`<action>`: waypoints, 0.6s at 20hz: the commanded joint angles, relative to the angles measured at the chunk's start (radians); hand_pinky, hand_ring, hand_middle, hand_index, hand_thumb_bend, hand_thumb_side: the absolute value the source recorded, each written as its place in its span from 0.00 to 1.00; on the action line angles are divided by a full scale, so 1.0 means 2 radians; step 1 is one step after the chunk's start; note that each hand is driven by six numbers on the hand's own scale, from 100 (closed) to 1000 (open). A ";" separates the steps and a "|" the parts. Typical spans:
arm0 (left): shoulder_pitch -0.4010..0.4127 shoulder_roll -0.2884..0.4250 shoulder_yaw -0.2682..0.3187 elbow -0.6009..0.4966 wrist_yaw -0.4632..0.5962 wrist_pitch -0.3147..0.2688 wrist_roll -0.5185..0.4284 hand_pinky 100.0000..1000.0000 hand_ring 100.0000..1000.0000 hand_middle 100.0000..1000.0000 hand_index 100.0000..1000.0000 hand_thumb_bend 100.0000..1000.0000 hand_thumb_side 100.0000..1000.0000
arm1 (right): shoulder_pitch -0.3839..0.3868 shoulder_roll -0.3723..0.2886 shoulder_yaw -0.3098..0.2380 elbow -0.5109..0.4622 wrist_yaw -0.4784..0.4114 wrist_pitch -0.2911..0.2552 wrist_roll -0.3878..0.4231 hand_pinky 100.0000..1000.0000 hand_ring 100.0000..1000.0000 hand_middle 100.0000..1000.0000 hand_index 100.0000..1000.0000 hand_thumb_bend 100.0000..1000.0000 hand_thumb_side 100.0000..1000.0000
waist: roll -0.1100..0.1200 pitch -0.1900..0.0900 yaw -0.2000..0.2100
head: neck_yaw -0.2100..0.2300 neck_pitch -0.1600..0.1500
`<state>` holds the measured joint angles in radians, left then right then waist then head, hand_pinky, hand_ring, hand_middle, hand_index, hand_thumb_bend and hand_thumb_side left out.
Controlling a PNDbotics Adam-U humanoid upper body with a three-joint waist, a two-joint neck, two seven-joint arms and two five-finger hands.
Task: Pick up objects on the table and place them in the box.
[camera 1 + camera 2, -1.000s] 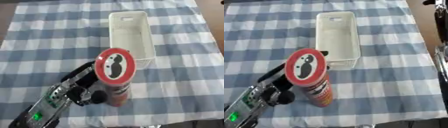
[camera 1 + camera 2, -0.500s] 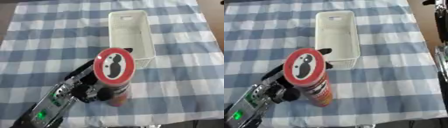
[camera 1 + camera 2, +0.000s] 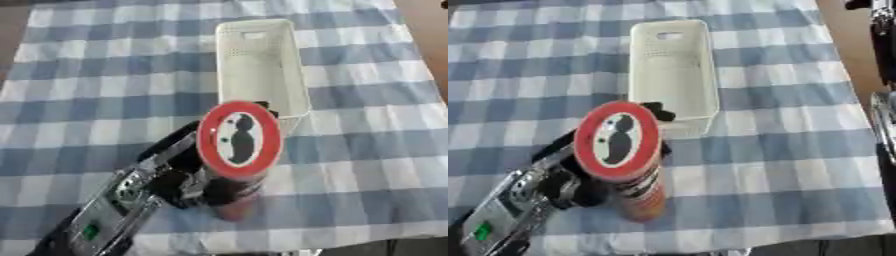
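Note:
A tall chip can [image 3: 236,197] with a round red lid [image 3: 238,139] bearing a black moustache face stands on the checked cloth, just in front of the near end of the white perforated box [image 3: 262,27]. My left hand [image 3: 179,175] comes in from the lower left and its fingers are curled round the can's body, with black fingertips [image 3: 656,111] showing behind the lid near the box's front wall. The box lies lengthwise, with nothing visible inside. Part of my right hand shows at the top right of the right eye view.
A blue and white checked cloth [image 3: 87,75] covers the table. Its right edge [image 3: 833,50] borders a brown surface. A black and silver piece of my right arm [image 3: 883,110] runs along the right border of the right eye view.
The can has tipped slightly, so its lid looks rounder and sits a little lower in the picture. My left hand stays curled round it. The box has not moved.

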<state>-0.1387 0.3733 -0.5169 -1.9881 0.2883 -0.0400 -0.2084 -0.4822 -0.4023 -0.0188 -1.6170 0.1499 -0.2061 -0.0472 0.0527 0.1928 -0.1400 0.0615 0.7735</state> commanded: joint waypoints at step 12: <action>-0.017 -0.013 -0.011 -0.006 0.049 0.020 -0.031 0.72 0.72 0.92 1.00 0.59 0.62 | -0.009 -0.009 -0.004 -0.010 -0.004 0.000 0.005 0.58 0.78 0.84 1.00 0.00 0.87 | -0.002 -0.004 0.001 | 0.000 -0.002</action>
<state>-0.1626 0.3506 -0.5402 -1.9877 0.3879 0.0015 -0.2602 -0.4822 -0.4022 -0.0188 -1.6175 0.1489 -0.2061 -0.0393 0.0526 0.1976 -0.1394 0.0616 0.7735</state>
